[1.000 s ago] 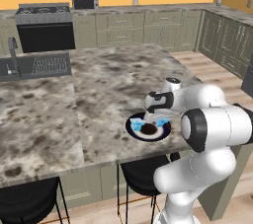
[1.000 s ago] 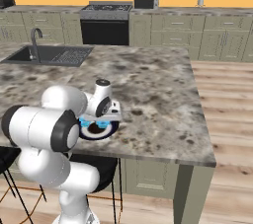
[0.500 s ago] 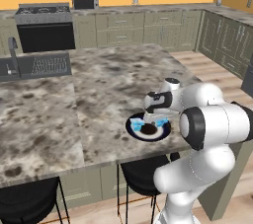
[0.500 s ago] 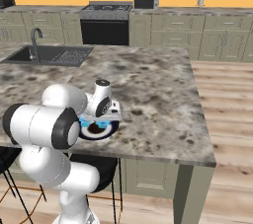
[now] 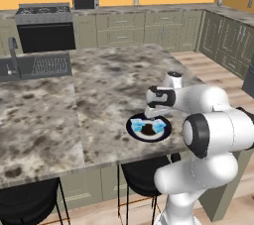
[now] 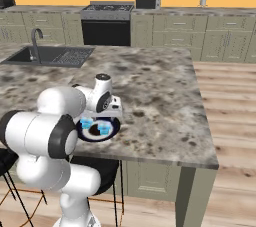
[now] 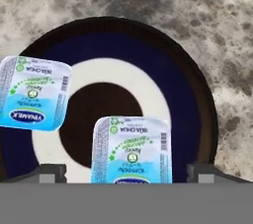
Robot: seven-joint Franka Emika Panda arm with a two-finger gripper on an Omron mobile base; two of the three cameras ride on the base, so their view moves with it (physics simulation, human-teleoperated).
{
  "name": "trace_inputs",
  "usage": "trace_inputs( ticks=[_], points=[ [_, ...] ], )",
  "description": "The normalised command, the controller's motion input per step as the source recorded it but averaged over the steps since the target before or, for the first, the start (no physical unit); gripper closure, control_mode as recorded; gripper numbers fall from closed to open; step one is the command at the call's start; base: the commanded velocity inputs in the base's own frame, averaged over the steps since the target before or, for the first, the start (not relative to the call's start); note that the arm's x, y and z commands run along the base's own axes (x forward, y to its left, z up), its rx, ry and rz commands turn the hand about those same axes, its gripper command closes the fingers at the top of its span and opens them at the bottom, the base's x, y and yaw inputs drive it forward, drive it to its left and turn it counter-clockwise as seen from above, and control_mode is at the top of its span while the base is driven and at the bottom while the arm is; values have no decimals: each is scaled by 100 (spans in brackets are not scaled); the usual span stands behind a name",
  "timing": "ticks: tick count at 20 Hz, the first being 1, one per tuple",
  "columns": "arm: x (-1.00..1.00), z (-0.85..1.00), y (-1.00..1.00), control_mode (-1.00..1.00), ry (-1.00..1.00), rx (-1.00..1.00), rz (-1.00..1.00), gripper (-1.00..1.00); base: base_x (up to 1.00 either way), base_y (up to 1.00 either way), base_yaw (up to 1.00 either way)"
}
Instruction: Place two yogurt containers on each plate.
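From the left base view, the navy plate (image 5: pixel 148 128) lies near the table's (image 5: pixel 99 90) front edge, carrying two light blue yogurt containers (image 5: pixel 158 127). In the hand view, the tool (image 7: pixel 127 171) stands wide open around one container (image 7: pixel 132 149), gripping nothing.

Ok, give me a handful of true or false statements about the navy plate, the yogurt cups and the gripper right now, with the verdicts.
1. Two light blue yogurt cups lie on the navy plate. True.
2. The two cups are stacked one on the other. False: they lie side by side, apart.
3. The gripper is shut on a cup. False: its fingertips stand wide on either side of the nearer cup.
4. The plate sits on the stone counter near its front edge. True.
5. The plate's centre is white. False: it is dark, inside a white ring.
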Motion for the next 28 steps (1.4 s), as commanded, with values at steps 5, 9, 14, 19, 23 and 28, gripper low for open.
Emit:
trace_inputs(
  ticks=[5,9,14,19,23,28],
  points=[
    [-29,53,2,-100,-6,-4,0,-100,0,0,0],
    [-97,94,0,-100,-36,0,4,-100,0,0,0],
    [-99,86,0,-100,-35,0,2,-100,0,0,0],
    [-100,57,0,-100,-9,-2,0,-100,0,0,0],
    [-91,84,1,-100,-8,0,-1,-100,0,0,0],
    [-68,86,2,-100,-3,0,-14,-100,0,0,0]
  ],
)
